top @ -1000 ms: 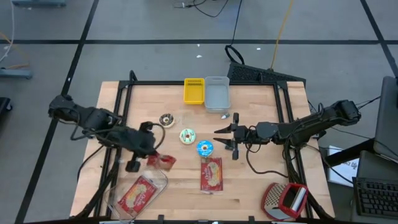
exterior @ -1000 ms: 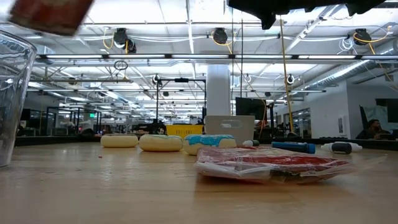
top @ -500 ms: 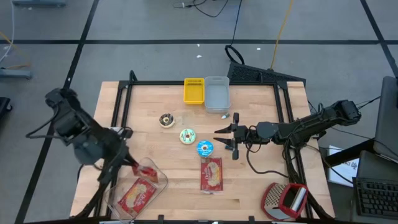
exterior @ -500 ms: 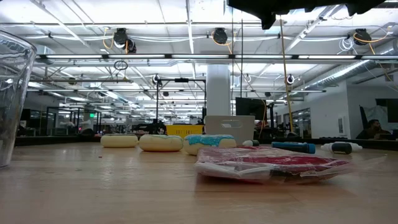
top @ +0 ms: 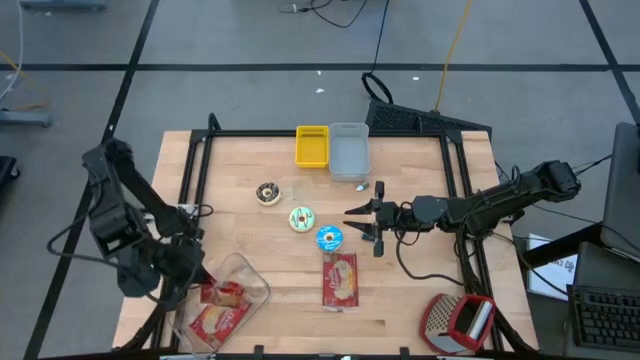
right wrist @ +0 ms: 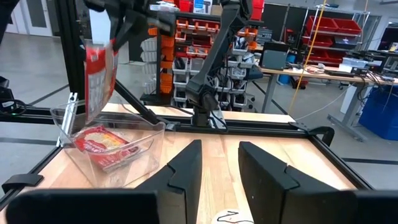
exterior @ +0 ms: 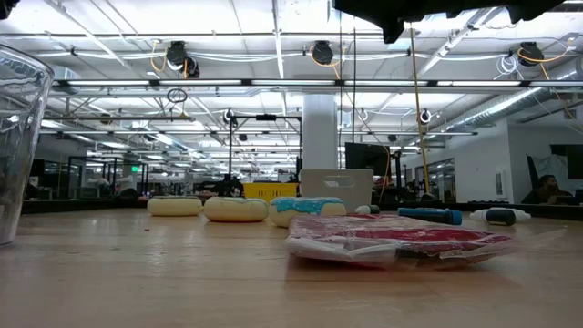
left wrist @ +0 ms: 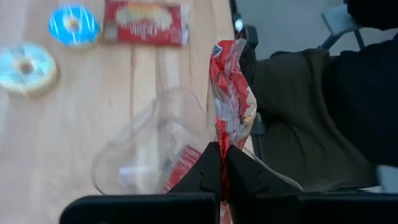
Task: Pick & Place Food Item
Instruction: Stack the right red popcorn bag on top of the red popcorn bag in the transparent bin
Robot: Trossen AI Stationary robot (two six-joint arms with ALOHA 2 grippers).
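High overhead; low table-level; wrists close; all share clear tub (top: 237,297).

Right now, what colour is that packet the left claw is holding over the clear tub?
Mostly red, with white and yellowish print: the snack packet, best seen in the left wrist view.

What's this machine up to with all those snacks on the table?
The left gripper has its jaws shut on a red snack packet and holds it over a clear plastic container at the table's near left corner, where another red packet already lies. The right gripper waits with jaws open near the table's middle, beside three doughnuts and one more packet.
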